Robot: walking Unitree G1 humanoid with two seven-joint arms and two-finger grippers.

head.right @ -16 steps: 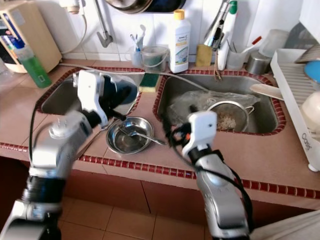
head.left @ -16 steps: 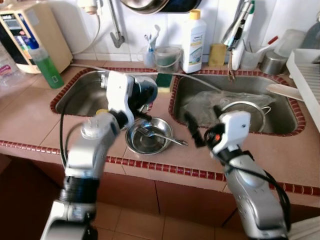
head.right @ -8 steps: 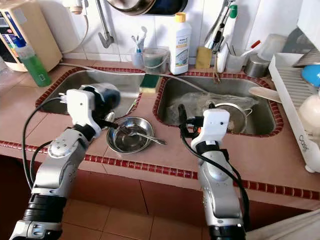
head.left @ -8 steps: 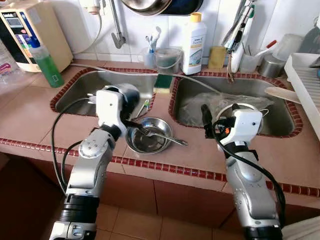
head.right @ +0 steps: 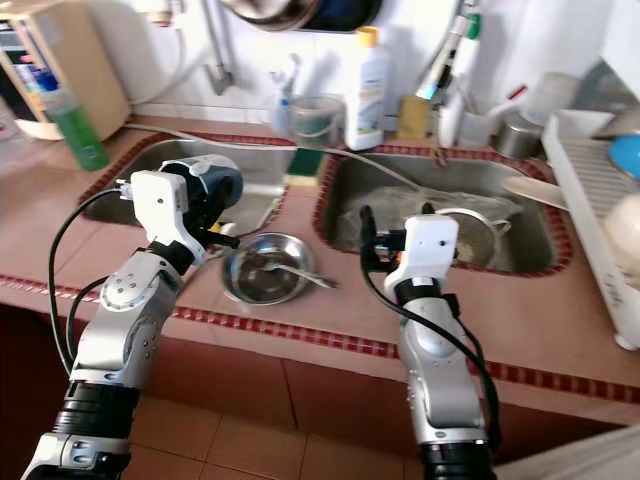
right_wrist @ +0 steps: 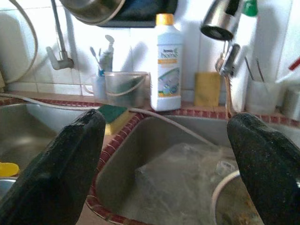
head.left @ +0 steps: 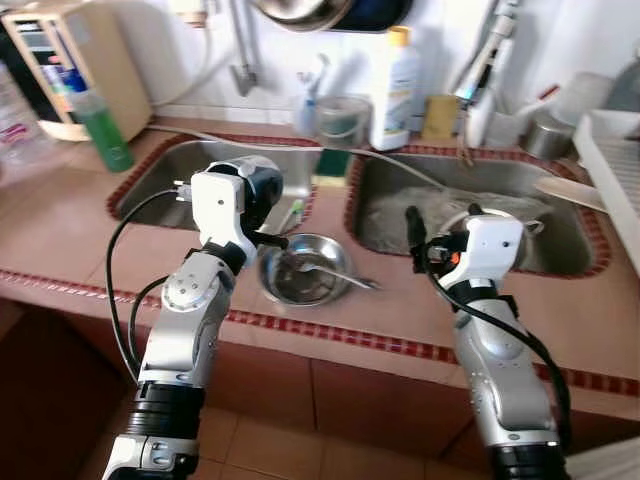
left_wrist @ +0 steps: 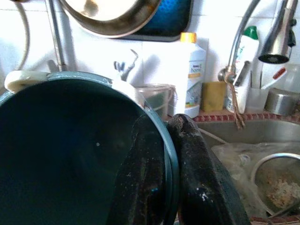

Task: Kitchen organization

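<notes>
My left gripper [left_wrist: 166, 133] is shut on the rim of a dark teal bowl [head.left: 262, 184], one finger inside it and one outside. It holds the bowl tilted above the counter, at the left sink's near right corner. Just right of it, a small steel bowl [head.left: 305, 277] with a piece of steel cutlery [head.left: 335, 272] in it sits on the tiled strip between the two sinks. My right gripper [head.left: 438, 222] is open and holds nothing. It hovers at the near left edge of the right sink [head.left: 575, 250].
A wire strainer [head.right: 470, 235] and a crumpled plastic bag [right_wrist: 187, 173] lie in the right sink. A white dish rack [head.right: 600, 200] stands at the far right. Along the back wall are a white soap bottle [head.left: 392, 75], a green bottle [head.left: 100, 125], a sponge [head.right: 303, 162] and utensil cups.
Over the second, my left arm drew back and held the teal bowl beside the steel bowl, and my right gripper rose and turned towards the right sink. The camera has shifted slightly.
</notes>
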